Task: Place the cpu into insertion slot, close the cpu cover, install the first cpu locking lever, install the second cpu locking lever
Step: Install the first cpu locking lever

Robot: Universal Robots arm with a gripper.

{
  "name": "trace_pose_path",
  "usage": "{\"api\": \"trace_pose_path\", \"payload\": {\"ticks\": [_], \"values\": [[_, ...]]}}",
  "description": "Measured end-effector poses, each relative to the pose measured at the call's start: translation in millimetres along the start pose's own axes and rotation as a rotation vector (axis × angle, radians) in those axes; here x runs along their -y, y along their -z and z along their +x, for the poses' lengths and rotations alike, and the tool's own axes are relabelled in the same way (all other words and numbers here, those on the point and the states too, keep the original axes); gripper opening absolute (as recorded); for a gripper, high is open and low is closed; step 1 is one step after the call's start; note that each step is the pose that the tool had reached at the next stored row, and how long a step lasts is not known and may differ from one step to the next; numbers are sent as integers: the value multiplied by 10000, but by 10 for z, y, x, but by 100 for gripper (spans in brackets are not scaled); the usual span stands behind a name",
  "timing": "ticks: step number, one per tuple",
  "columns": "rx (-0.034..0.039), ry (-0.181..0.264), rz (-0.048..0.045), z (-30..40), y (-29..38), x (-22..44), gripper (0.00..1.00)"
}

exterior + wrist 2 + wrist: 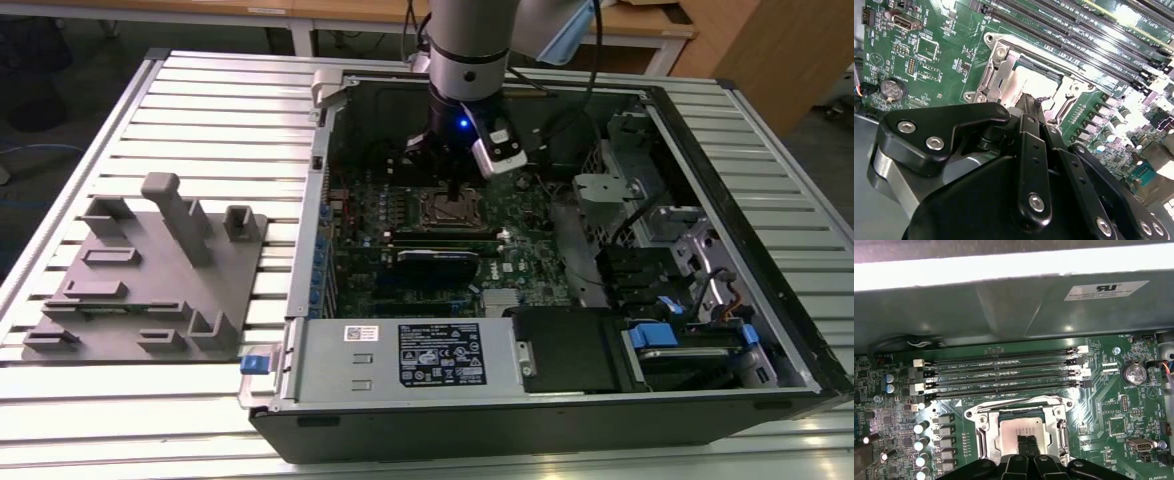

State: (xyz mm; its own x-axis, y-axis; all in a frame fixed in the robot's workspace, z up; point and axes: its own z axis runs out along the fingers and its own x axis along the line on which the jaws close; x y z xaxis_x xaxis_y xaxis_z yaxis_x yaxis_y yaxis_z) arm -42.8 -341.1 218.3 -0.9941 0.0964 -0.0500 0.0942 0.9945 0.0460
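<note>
Gripper (1025, 444): fingers together, tips resting on the cpu (1024, 430). Cpu: seated in the insertion slot (985, 437) on the green circuit board (1104, 405), framed by the cpu cover (1061, 432).

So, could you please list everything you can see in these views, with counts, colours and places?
Computer case: one, black, open, on the slatted table.
Table: one, pale metal slats.
Circuit board: one, green, inside the case.
Insertion slot: one, metal-rimmed, mid-board.
Cpu: one, silver-grey, sitting in the slot, cover frame around it.
Memory slots: about eight, black, on both sides of the slot.
Coin battery: one, silver, near the board's edge.
Fixture block: one, grey, at the exterior view's left.
Arm: one, silver.
End effector: one, black, fingertips together on the cpu.
</note>
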Motion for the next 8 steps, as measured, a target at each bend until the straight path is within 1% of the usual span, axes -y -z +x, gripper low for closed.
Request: {"api": "trace_pose_path", "payload": {"ticks": [8], "values": [[-1,39,-4,0,1,0,10]]}}
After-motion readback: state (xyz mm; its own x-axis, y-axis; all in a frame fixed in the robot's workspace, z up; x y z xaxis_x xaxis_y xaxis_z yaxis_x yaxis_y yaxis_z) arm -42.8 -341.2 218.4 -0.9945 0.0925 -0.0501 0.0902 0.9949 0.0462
